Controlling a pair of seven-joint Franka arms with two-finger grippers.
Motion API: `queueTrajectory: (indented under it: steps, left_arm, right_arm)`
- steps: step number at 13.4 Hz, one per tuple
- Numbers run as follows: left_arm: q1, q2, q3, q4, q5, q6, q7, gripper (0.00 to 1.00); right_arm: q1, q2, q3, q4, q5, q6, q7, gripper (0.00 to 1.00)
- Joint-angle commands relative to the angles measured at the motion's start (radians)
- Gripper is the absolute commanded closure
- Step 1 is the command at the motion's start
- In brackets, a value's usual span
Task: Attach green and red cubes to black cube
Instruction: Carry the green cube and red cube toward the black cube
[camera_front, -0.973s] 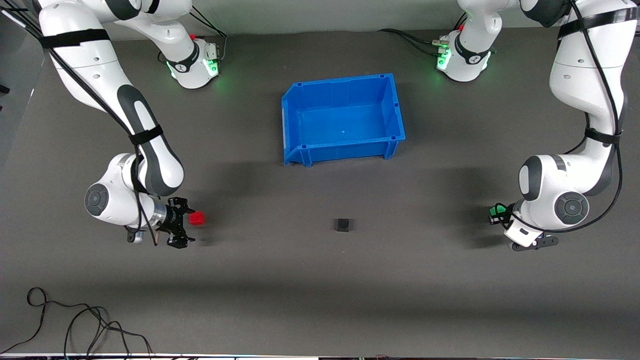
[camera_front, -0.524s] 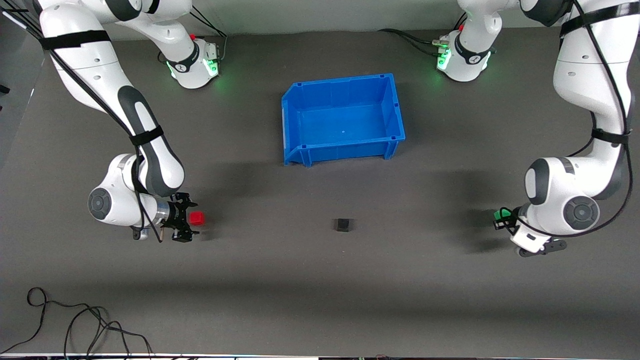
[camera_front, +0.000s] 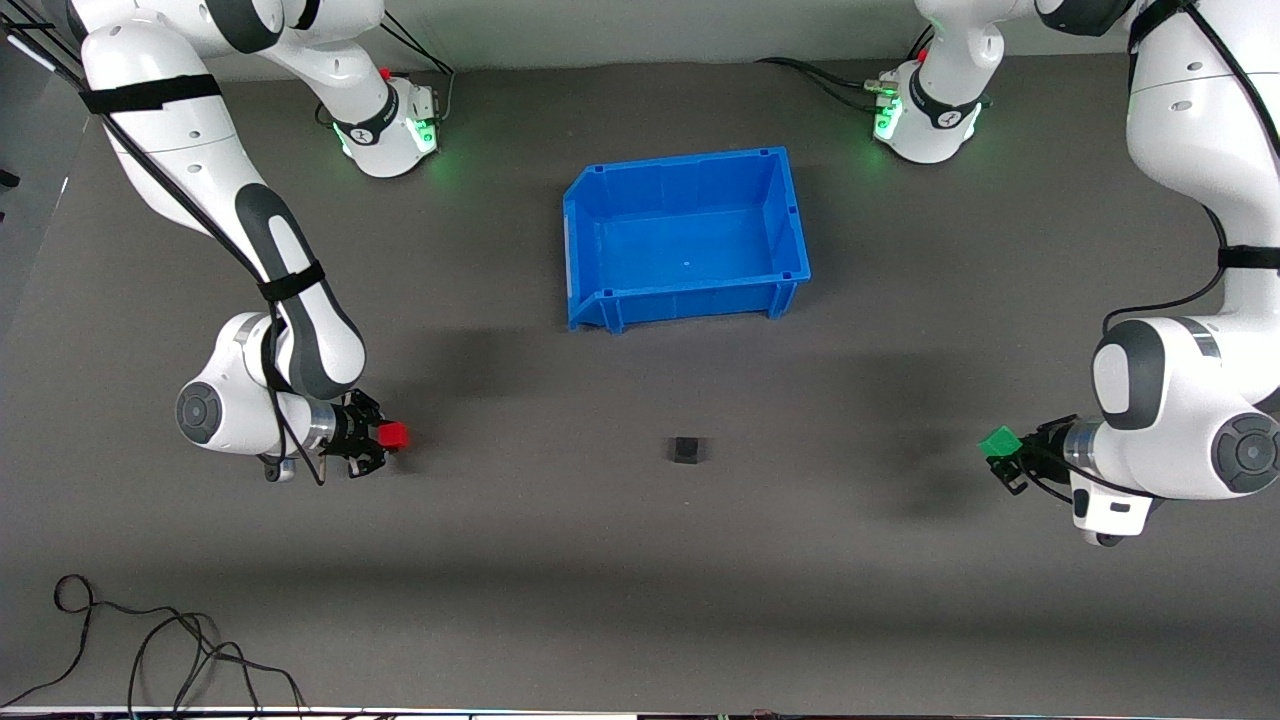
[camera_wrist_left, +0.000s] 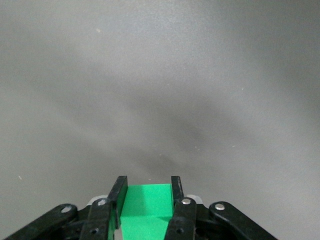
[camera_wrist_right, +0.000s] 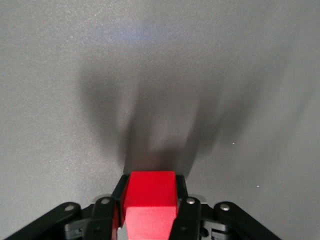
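The small black cube (camera_front: 685, 449) sits alone on the grey mat, nearer the front camera than the blue bin. My right gripper (camera_front: 385, 437) is down at the mat toward the right arm's end of the table, shut on the red cube (camera_front: 393, 434); the wrist view shows the red cube (camera_wrist_right: 150, 196) pinched between both fingers. My left gripper (camera_front: 1010, 452) is over the mat toward the left arm's end, shut on the green cube (camera_front: 998, 441). In the left wrist view the green cube (camera_wrist_left: 146, 202) fills the gap between the fingers, above bare mat.
An open blue bin (camera_front: 590, 250) with nothing in it stands mid-table, farther from the front camera than the black cube. A loose black cable (camera_front: 150, 640) lies near the front edge toward the right arm's end. The arm bases (camera_front: 385, 120) stand along the back.
The right gripper's fingers have come together on the red cube, which stays in place. The left arm has lifted, carrying the green cube with it.
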Motion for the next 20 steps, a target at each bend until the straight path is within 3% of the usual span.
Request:
queueTrajectory:
  steps: [1,6,13,17,20]
  left_arm:
    - [-0.043,-0.011,0.009,0.003,-0.011,-0.004,-0.172,1.0]
    - [-0.097,-0.011,0.008,0.005,-0.011,-0.018,-0.366,1.0]
    - [-0.218,0.011,0.006,0.006,-0.029,0.007,-0.736,1.0]
    - [-0.336,0.056,0.008,-0.027,-0.016,0.223,-1.116,1.0]
    - [-0.377,0.063,0.006,-0.049,-0.042,0.257,-1.192,1.0]
  right_arm:
    - [0.002,-0.018,-0.003,0.011,0.023,-0.013,-0.024,0.74]
    - [0.031,-0.038,0.005,0.081,0.023,-0.072,0.048,0.74]
    - [0.234,0.028,0.005,0.263,0.023,-0.08,0.384,0.75]
    - [0.375,0.125,0.005,0.372,0.021,-0.01,0.642,0.75]
    - [0.462,0.195,0.005,0.44,0.011,0.041,0.82,0.76]
